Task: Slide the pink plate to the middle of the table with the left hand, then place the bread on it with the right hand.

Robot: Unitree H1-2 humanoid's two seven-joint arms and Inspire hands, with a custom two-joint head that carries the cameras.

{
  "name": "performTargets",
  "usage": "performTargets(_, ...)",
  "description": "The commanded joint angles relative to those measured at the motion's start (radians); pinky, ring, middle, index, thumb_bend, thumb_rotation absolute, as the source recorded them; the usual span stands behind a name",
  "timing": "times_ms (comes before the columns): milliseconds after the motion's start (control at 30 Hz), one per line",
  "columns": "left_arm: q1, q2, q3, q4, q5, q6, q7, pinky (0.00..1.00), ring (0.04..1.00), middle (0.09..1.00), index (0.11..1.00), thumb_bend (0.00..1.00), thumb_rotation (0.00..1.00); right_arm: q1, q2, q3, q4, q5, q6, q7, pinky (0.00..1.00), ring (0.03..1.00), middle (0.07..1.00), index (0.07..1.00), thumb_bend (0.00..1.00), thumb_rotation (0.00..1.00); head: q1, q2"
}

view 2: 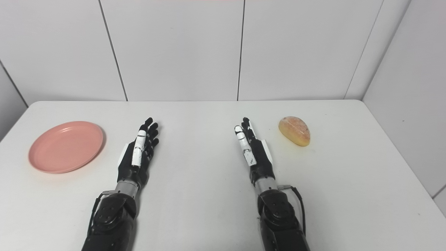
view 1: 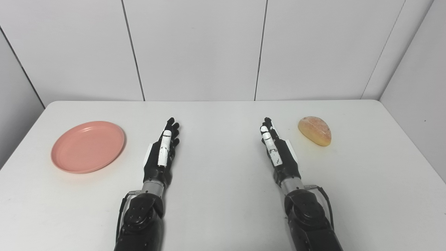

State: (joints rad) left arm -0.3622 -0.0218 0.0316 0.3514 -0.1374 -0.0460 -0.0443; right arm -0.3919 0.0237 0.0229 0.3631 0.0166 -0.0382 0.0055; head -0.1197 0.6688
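While both hands rest open and empty, the pink plate lies just outboard of the left hand, nearer it than the right hand.

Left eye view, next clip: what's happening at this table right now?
Nothing is being handled yet. The left hand and right hand are both open and holding nothing, fingers pointing away from the robot, near the middle of the white table. The pink plate sits empty at the left side; the bread lies at the right, just beyond the right hand, untouched.
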Motion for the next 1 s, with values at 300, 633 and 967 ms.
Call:
performTargets(300, -0.020, -0.003, -0.002, -0.024, -0.009, -0.006, -0.014, 1.00, 1.000, 0.974, 0.954, 0.40, 1.00, -0.045, 0.001, -0.004, 0.000, -0.018, -0.036, -0.009, 1.00, 1.000, 1.000, 1.000, 0.65, 0.92, 0.000, -0.001)
performTargets(633, -0.019, -0.004, -0.002, -0.027, -0.007, -0.002, -0.012, 1.00, 0.999, 0.972, 0.951, 0.39, 1.00, -0.049, 0.003, -0.009, 0.007, -0.010, -0.046, -0.003, 1.00, 1.000, 1.000, 1.000, 0.66, 0.92, 0.000, 0.000)
performTargets(967, -0.023, -0.003, -0.002, -0.022, -0.005, 0.001, -0.011, 1.00, 0.997, 0.970, 0.951, 0.40, 1.00, -0.048, 0.007, -0.012, 0.000, 0.009, -0.033, 0.007, 1.00, 1.000, 1.000, 1.000, 0.65, 0.93, 0.000, -0.003)
